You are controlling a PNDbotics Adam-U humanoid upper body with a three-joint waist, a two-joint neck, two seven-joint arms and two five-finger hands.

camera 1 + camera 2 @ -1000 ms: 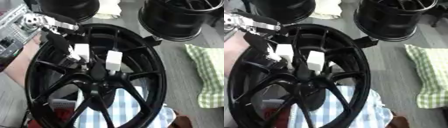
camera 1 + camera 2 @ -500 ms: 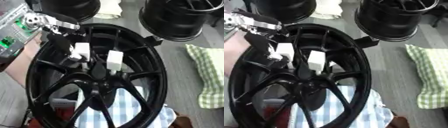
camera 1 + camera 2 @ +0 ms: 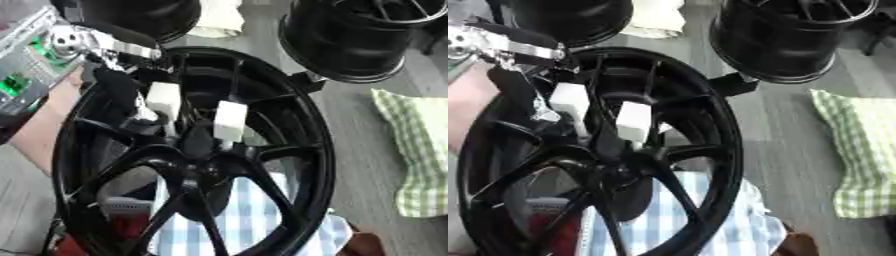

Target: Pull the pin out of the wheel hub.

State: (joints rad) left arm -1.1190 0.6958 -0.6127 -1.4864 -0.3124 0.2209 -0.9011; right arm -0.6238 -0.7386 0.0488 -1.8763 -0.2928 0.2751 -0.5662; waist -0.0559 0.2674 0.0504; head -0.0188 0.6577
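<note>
A black spoked wheel (image 3: 289,150) lies flat, face up, and fills the middle of both views, its hub (image 3: 197,150) at the centre. My left hand (image 3: 131,95) comes in from the upper left over the rim on a silver-jointed arm. Two white blocks stand by the hub, straight and well apart, one on each side just above it. The black hub shows between them. My lower finger's shiny grey tip is by the left white block. I cannot make out the pin itself. My right hand is out of sight.
Two more black rims stand behind, one at top left (image 3: 140,15) and one at top right (image 3: 367,40). A person's forearm (image 3: 44,125) lies along the wheel's left side. Blue checked cloth (image 3: 236,220) lies under the wheel and green checked cloth (image 3: 420,150) at the right.
</note>
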